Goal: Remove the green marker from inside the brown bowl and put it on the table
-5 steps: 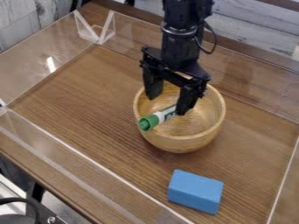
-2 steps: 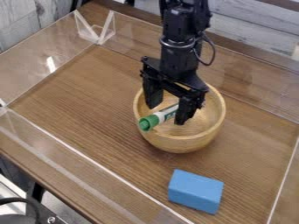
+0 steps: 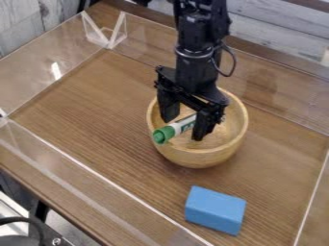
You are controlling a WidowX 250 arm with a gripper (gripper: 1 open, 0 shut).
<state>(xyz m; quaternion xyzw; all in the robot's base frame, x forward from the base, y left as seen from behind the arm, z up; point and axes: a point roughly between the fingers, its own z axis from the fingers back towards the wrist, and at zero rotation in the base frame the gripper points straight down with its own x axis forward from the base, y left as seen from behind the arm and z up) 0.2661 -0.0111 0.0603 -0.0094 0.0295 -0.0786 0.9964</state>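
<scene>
Since the earlier frame the black gripper (image 3: 190, 108) has come down a little, its fingertips now lower over the brown bowl (image 3: 195, 159); bowl, marker and block keep their places. Taking the bowl as landmark: a round, light tan wooden vessel, smooth and thick in the wall, upright on the table (image 3: 90, 130), whose top is dark brown wood grain. The green marker (image 3: 175, 128) lies inside the bowl, on the side toward the picture's left, white barrel slanting up toward the picture's upper right, green cap at the lower left, close to the bowl's near left wall. Some green print shows on the barrel. Jaws stand wide apart, one finger to the left of the marker's upper part, the other to its right, both reaching within the bowl's rim as seen from this camera. No grip on the marker. Whether either fingertip touches it, cannot tell from this angle. The arm (image 3: 203, 29) descends from the top of the view, above the bowl's far side. Nearer the camera than the bowl, and apart from it, a blue rectangular block (image 3: 215, 210) lies on the table, to the lower right. Low clear acrylic walls (image 3: 77, 171) edge the tabletop, one running along the left of the bowl, well apart from it. Black cables (image 3: 29, 226) in the lower left corner of the view, beyond that wall from the bowl.
</scene>
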